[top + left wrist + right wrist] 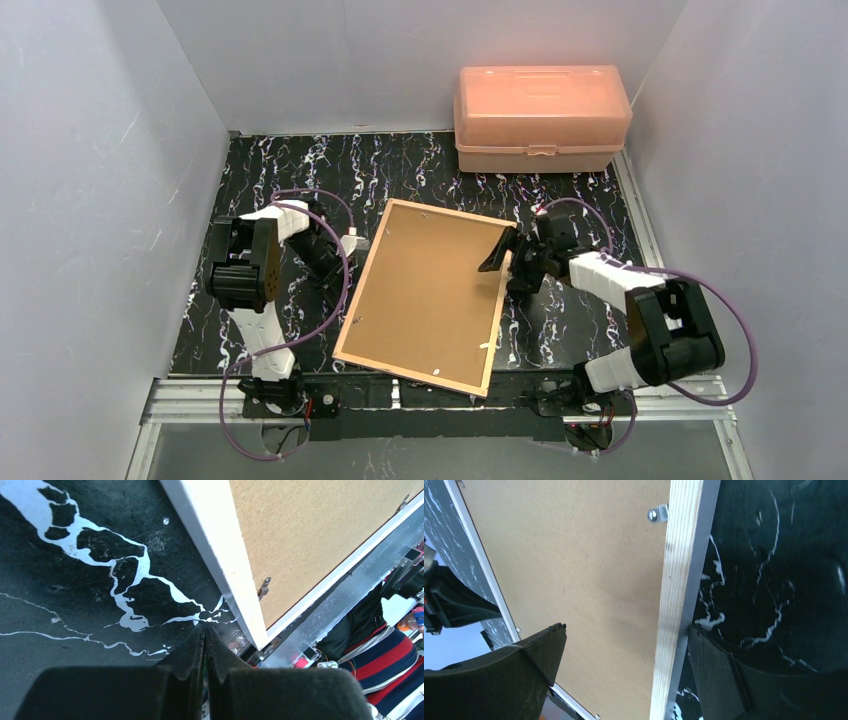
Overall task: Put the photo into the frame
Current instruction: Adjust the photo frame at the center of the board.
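frame [676, 605] face down, backing board [430, 290] showing

No legible text, label, brand, number or sign in any view. Nothing printed readable on thin light-wood rectangular picture frame [410, 375], on its plain brown fibreboard back [425, 295], on translucent orange plastic lidded box [542, 118], or on black white-veined marble-pattern tabletop [420, 165].
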You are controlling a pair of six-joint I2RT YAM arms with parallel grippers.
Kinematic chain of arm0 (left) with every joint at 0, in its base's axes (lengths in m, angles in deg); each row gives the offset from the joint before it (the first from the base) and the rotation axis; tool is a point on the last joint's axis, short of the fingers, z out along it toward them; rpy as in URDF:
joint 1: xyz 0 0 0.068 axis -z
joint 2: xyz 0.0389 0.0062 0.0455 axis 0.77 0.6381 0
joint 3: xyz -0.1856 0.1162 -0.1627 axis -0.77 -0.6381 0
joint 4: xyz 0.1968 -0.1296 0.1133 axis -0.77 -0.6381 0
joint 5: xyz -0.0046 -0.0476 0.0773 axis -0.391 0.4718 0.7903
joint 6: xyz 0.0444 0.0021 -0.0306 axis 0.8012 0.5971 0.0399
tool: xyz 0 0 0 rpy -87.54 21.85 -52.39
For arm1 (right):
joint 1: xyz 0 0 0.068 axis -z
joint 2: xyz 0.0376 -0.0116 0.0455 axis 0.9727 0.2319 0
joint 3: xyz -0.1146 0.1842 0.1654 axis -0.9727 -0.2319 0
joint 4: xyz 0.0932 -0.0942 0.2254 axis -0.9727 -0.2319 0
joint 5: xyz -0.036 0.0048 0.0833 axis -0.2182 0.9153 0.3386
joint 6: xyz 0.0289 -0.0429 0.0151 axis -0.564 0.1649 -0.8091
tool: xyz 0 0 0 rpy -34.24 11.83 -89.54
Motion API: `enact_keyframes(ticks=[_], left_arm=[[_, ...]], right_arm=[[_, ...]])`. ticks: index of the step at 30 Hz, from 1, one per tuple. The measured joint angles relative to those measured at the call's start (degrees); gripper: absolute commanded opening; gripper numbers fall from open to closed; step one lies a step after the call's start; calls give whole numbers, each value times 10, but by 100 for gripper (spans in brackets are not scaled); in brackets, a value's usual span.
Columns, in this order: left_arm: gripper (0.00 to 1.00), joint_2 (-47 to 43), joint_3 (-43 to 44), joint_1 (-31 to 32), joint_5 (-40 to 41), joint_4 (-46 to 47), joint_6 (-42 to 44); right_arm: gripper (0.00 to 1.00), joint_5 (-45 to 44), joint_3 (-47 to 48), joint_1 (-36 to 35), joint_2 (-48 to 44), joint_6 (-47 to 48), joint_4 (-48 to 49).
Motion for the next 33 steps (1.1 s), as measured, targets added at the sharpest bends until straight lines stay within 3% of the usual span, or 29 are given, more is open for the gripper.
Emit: enact_keyframes(ticks=[13,20,24,27,33], left_arm=[[0,0,8,36,-13,23,-38],[0,8,38,40,-21,40,-65],[0,8,41,40,-33,44,-77],[2,5,40,40,-47,38,-80],[3,-16,31,40,-66,22,-76]], right_arm=[[99,7,196,0,175,-23,54],[99,-21,234,-7,180,-15,53],[99,-64,206,-24,130,-18,42],[99,-99,164,-78,54,-39,45],[99,-175,98,-309,-16,-106,127]])
